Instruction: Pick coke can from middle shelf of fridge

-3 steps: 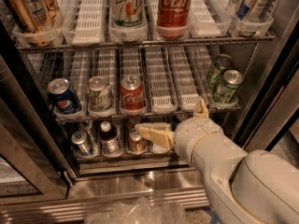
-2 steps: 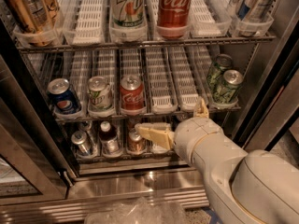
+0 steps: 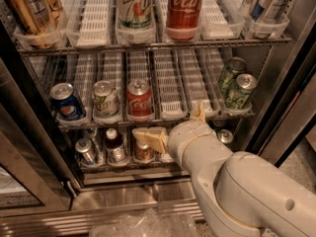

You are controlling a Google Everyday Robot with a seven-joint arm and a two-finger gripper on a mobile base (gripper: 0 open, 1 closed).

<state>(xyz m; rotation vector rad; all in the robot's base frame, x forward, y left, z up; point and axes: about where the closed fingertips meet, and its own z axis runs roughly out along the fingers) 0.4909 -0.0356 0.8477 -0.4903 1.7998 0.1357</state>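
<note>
Camera view. The fridge [image 3: 121,197] stands open, with its wire shelves and shiny steel base exposed.

The middle shelf [image 3: 170,90] runs from the left wall to the right wall and carries white slatted lanes. The coke can [image 3: 139,100] stands upright at the front edge of this shelf, in the third lane from the left wall. In the next lane to its left is a pale green-and-white can [image 3: 106,98]. A blue Pepsi can [image 3: 66,102] stands beyond that, nearest the left wall. The two lanes just to the right of the coke can hold nothing at the front. Two green cans [image 3: 238,89] stand one behind the other at the right end of the shelf.

The gripper [image 3: 170,122] is just below the front edge of the middle shelf, lower than the coke can and to its right. Its fingers are spread wide apart and hold nothing. One finger [image 3: 148,138] points left, in front of the lower shelf and beneath the coke can. The other [image 3: 199,111] points up against the shelf's front edge. Neither touches the coke can. The cream arm [image 3: 247,191] enters from the lower right corner.

On the upper shelf, a large Coca-Cola can [image 3: 183,6] stands above and to the right of the coke can. Small cans and a bottle [image 3: 115,144] stand on the lower shelf.
</note>
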